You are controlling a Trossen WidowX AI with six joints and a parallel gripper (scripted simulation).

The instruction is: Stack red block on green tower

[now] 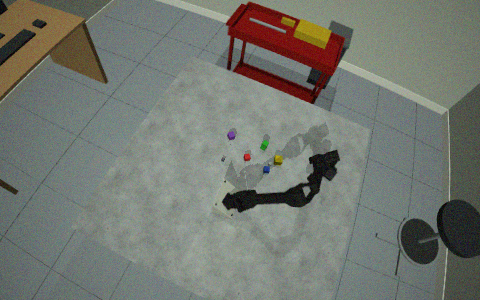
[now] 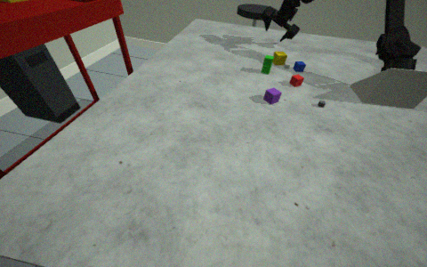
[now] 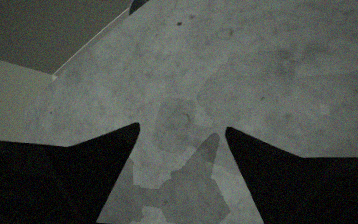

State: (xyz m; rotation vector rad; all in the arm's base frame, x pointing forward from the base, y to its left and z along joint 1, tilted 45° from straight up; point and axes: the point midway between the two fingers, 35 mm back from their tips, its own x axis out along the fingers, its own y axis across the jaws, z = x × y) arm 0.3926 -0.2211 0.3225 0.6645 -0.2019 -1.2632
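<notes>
The red block (image 1: 247, 157) (image 2: 296, 80) sits on the grey surface, apart from the other blocks. The green tower (image 1: 264, 145) (image 2: 267, 64) stands upright, narrow and taller than the red block, with nothing on top. My gripper (image 1: 336, 166) (image 2: 274, 36) (image 3: 182, 128) is open with nothing between its fingers. It is raised above the surface, well to the right of both in the top view and behind them in the exterior view. Neither the red block nor the green tower shows in the wrist view.
A yellow block (image 1: 278, 160) (image 2: 279, 58) and a blue block (image 1: 266, 169) (image 2: 299, 67) are near the tower. A purple block (image 1: 231, 135) (image 2: 272, 96) and a tiny dark cube (image 1: 223, 159) (image 2: 321, 103) lie farther off. A red cart (image 1: 280, 37) stands beyond the mat.
</notes>
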